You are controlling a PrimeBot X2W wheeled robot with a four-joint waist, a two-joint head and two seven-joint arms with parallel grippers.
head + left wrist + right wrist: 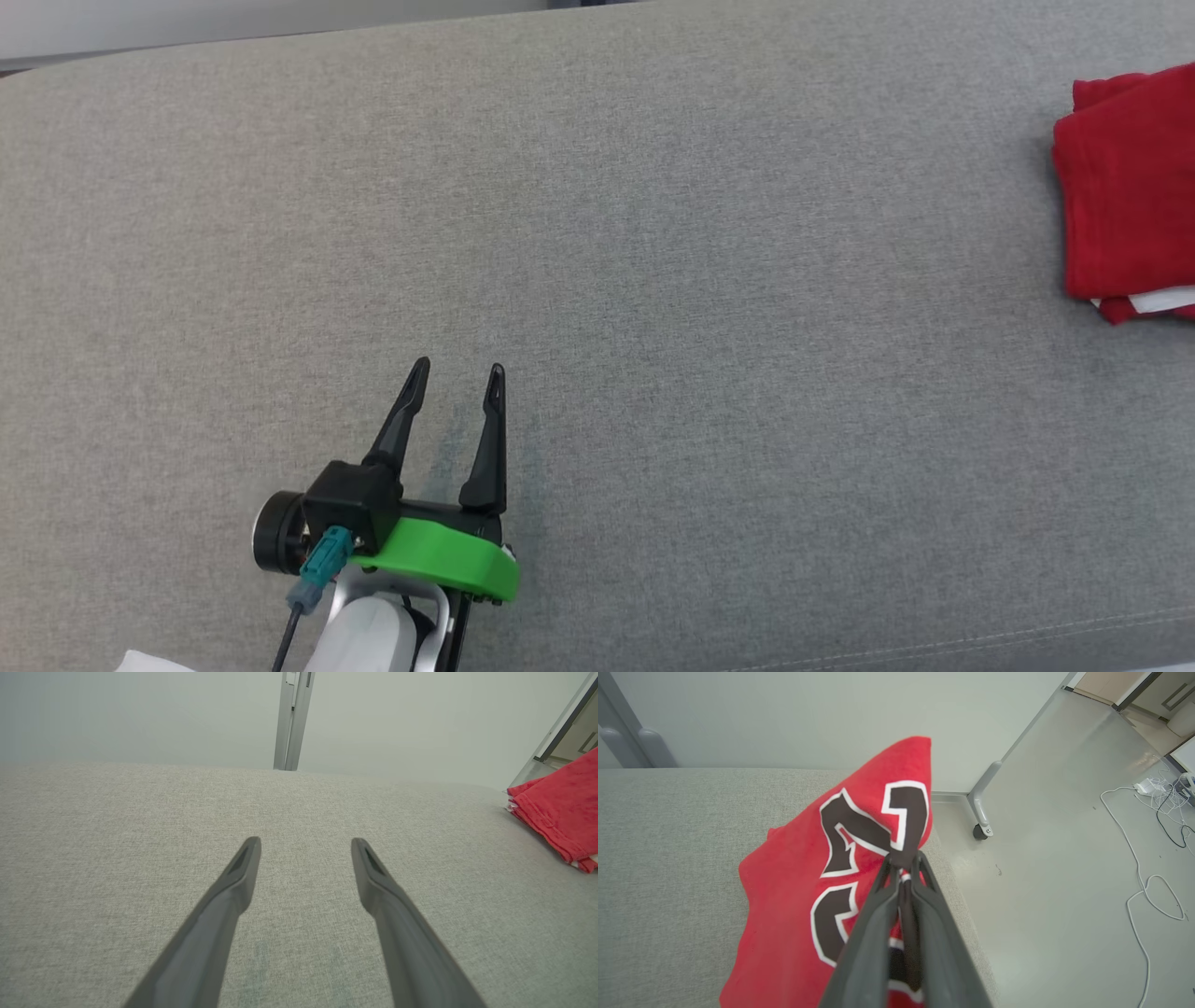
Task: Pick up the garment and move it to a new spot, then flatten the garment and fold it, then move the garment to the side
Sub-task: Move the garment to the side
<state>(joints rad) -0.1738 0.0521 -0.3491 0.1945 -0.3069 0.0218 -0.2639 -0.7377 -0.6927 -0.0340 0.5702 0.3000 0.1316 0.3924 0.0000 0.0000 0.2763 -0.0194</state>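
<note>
The garment point(1130, 196) is red with black, white-edged numbers point(859, 830). It lies folded at the far right of the grey cushion point(597, 233). In the right wrist view my right gripper point(903, 861) is shut on the garment point(794, 891), pinching its edge near the cushion's right end, and that edge stands lifted. My left gripper point(461, 369) hovers open over bare cushion at the lower left, far from the garment point(560, 807), with nothing between its fingers point(243, 868).
A pale wall runs behind the cushion. Past the cushion's right end lies grey floor point(1064, 858) with a wheeled frame leg point(983, 830) and loose white cables point(1148, 872). A metal post point(293, 718) stands behind the cushion.
</note>
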